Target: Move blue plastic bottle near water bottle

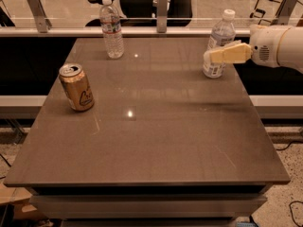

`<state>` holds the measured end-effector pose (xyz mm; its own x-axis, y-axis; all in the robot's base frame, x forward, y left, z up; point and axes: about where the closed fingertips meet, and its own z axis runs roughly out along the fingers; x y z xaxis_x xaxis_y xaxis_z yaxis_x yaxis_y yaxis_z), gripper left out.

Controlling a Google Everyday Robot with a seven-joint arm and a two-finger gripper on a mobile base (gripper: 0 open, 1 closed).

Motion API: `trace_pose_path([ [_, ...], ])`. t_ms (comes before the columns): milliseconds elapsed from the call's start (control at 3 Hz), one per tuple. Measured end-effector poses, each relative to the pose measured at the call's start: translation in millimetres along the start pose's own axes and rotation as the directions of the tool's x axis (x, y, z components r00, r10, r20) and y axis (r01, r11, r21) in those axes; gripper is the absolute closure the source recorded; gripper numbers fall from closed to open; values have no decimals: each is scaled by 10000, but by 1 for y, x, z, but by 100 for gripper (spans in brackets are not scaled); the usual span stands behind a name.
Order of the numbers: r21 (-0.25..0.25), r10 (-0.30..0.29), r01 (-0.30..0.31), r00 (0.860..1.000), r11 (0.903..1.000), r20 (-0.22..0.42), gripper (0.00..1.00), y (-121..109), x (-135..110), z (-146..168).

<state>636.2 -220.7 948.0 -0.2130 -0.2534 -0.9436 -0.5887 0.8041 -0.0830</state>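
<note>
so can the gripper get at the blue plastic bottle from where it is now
Likely yes. The gripper sits at the middle of the blue plastic bottle, with nothing between them. The can and water bottle stand well off to the left. Actual contact can't be told.

Cream hand (209,56), right of frame, overlaps the bluish, pale-labelled blue plastic bottle (220,37). Upper left, clear water bottle (111,30), red-banded white label. Gold can (76,87); grey-brown worktop (156,136).
</note>
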Motion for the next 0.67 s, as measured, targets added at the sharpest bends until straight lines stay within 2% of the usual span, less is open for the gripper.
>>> trace_pose_path([
  [333, 195, 38, -45, 9992, 9998, 402, 0, -21, 0, 14],
  [667, 196, 38, -46, 9992, 9998, 407, 0, -21, 0, 14],
])
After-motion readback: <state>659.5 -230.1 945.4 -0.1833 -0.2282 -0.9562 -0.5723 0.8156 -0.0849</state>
